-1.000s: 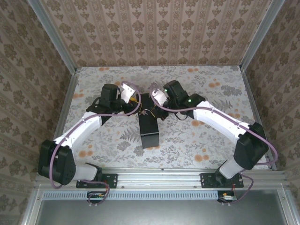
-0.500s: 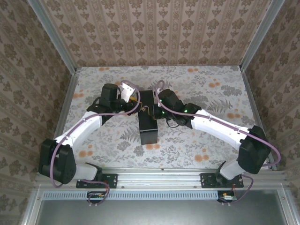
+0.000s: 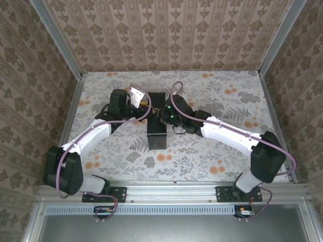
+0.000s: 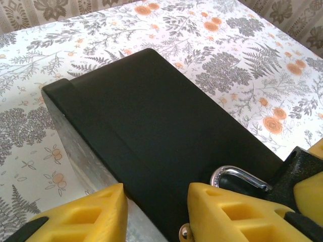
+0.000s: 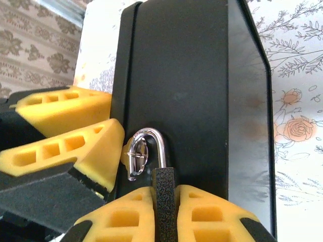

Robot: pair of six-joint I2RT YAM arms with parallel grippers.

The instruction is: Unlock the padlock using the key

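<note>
1. Where things are: the padlock (image 5: 161,148) is at the latch midway along the black box (image 5: 197,101), which sits mid-surface (image 5: 298,75). You mostly just see its silver shackle, and the black body shows between the right gripper's fingers
2. Right gripper (image 5: 165,188) has its jaws pinched tight on a thin black textured strip just below the shackle in the wrist view. I'm pretty sure that's the padlock's body (image 5: 164,217)
3. Left gripper (image 4: 156,201) has its jaws partway apart, astride the box edge right beside the shackle. I can't tell if they're actually squeezing anything
4. So the step in hand looks like handling the padlock at the latch: go slow, no sideways shove
5. The lock is already held by the right gripper, so it doesn't need bracing from the left side
6. Only twist with the lock's body held tight, otherwise I'd expect it to slip in the grip
</note>
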